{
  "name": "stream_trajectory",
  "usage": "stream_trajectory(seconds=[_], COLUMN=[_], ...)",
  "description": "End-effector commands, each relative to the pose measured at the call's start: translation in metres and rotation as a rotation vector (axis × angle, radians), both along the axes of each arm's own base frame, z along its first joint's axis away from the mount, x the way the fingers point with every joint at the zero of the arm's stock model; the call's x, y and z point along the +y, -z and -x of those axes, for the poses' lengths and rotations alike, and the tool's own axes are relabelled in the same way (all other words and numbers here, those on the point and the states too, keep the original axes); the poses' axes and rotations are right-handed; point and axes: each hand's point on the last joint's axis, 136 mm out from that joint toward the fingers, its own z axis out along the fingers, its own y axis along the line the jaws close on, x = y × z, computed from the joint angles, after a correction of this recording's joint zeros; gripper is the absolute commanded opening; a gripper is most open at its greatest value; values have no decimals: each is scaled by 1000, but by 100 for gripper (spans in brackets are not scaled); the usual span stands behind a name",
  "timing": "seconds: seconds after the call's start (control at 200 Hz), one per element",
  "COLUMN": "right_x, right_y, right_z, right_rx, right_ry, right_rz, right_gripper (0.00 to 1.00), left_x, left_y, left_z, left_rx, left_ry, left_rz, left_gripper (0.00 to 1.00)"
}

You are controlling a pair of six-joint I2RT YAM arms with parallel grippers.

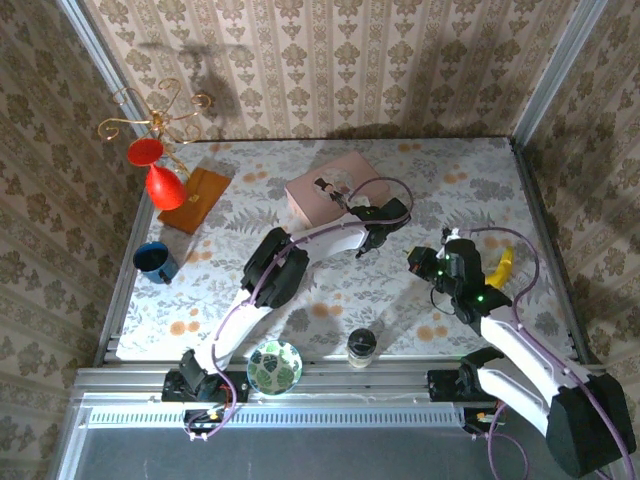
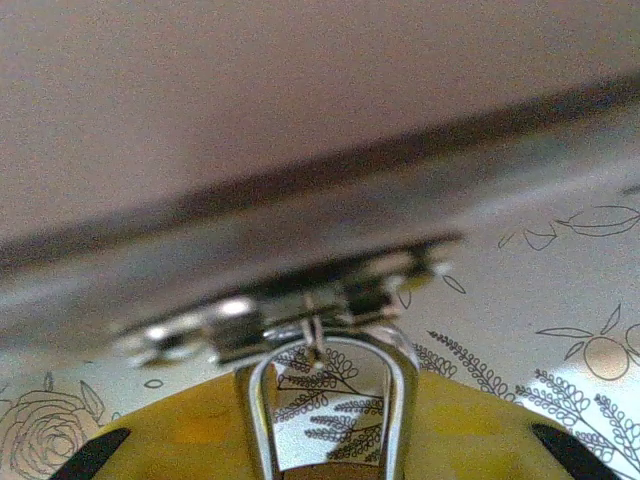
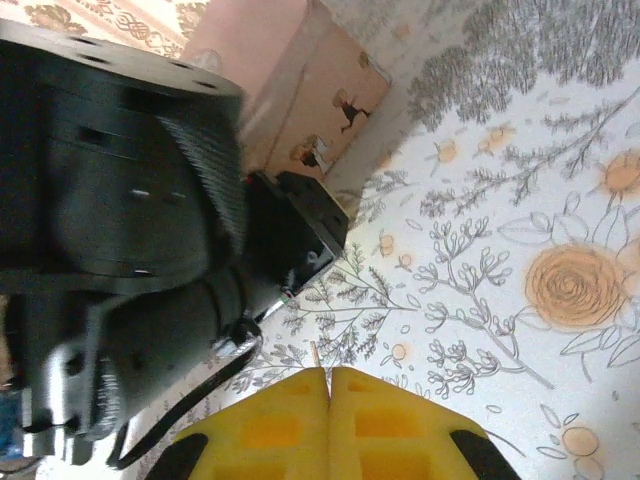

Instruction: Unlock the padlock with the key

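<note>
The pink box (image 1: 325, 185) sits at the middle back of the table. My left gripper (image 1: 372, 222) is at the box's right front corner. In the left wrist view the box wall (image 2: 250, 100) is close ahead, and its metal hasp (image 2: 300, 310) carries the silver shackle of the padlock (image 2: 402, 400). My left gripper (image 2: 330, 395) has a yellow finger pressed against each side of that shackle. My right gripper (image 1: 412, 262) hovers to the right of the left one, shut (image 3: 329, 375) on the key (image 3: 315, 353), whose thin pale tip sticks out between the fingertips.
The left arm's black wrist (image 3: 130, 200) is close to the right gripper's left side. A banana (image 1: 500, 268) lies at the right. A small jar (image 1: 361, 345) and a green patterned dish (image 1: 274, 366) stand near the front edge. A blue cup (image 1: 155, 262) and a wooden block (image 1: 195, 198) are at the left.
</note>
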Motion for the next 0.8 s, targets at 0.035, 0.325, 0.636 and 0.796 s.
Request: stream_trajectory(seconds=[0.035, 0.325, 0.636, 0.796], right_x=[10, 26, 42, 47], right_y=[7, 10, 10, 27], right_z=[-8, -26, -40, -46], right_rx=[-41, -117, -265, -269], right_ry=[-14, -82, -187, -196], right_rz=[-111, -198, -189, -211], right_gripper=[0, 0, 0, 0], left_x=[-5, -9, -19, -26], left_y=[-7, -31, -47, -48], left_z=[16, 32, 39, 38], left_rx=[83, 139, 187, 201], left_ry=[35, 66, 61, 58], left_rz=[118, 356, 531, 582], left_gripper=[9, 4, 1, 0])
